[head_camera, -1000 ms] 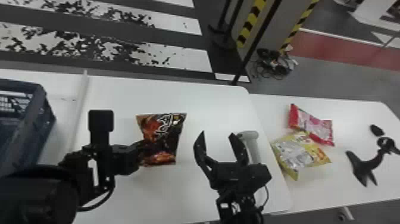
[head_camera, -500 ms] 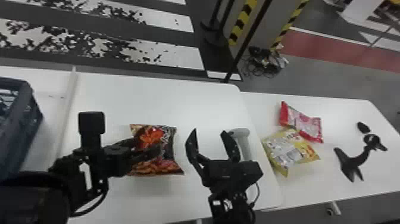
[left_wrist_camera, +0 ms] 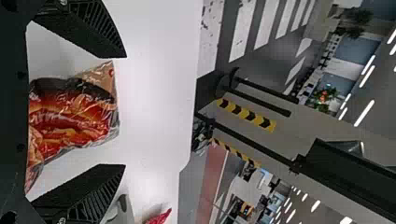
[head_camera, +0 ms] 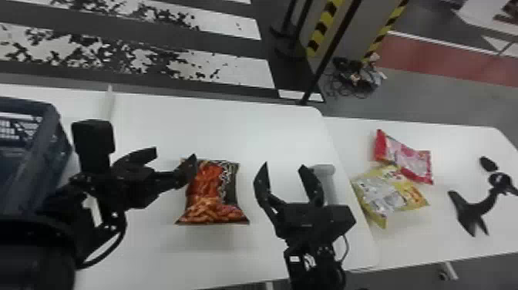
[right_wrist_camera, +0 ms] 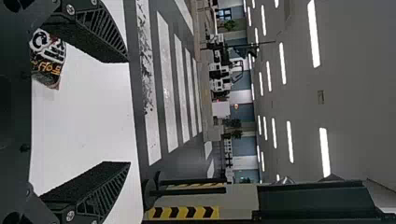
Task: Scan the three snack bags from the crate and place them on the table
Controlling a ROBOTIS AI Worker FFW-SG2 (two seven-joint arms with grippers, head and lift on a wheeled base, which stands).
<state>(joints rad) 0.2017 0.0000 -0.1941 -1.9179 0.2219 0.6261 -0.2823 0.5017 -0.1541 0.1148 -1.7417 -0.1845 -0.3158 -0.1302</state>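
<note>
My left claw (head_camera: 175,153) is released, its fingers spread near the dark snack bag (head_camera: 210,193) and gripping nothing. In the head view one finger covers that bag's upper left corner; I cannot tell whether they touch. The left wrist view has the bag's red, glossy front between my fingers, its near end cut off. My left arm comes in from the lower left corner, my right from the bottom edge. My right claw (head_camera: 284,166) is also released and empty, fingers parted and pointing away from me; its wrist view catches the dark bag's white and orange lettering.

The bag lies on the counter (head_camera: 239,131). A pale grey handle (head_camera: 329,187) is partly hidden behind my right claw. To the right, on the adjoining counter (head_camera: 458,154), the yellow bag (head_camera: 389,193) meets the red bag (head_camera: 408,160). The crate (head_camera: 58,154) is cut off at the left edge.
</note>
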